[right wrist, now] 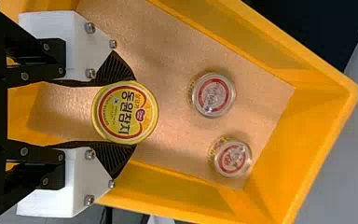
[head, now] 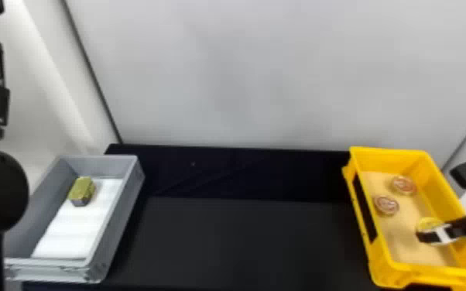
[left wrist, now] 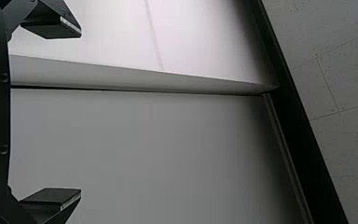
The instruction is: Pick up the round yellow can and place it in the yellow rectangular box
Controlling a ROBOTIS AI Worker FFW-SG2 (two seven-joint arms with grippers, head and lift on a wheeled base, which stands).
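Yellow can; clamped in right pincer

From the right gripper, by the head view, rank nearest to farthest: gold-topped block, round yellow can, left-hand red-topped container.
1. Round yellow can, in the right gripper.
2. Left-hand red-topped container, in the yellow box.
3. Gold-topped block, far left, in the grey box.

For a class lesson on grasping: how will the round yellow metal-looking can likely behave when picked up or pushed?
The can probably stays stiff, its rim looking undented where the right gripper holds it. With its flat lid facing up, it would likely slide rather than roll if pushed. Its round outline suggests it could roll on edge.
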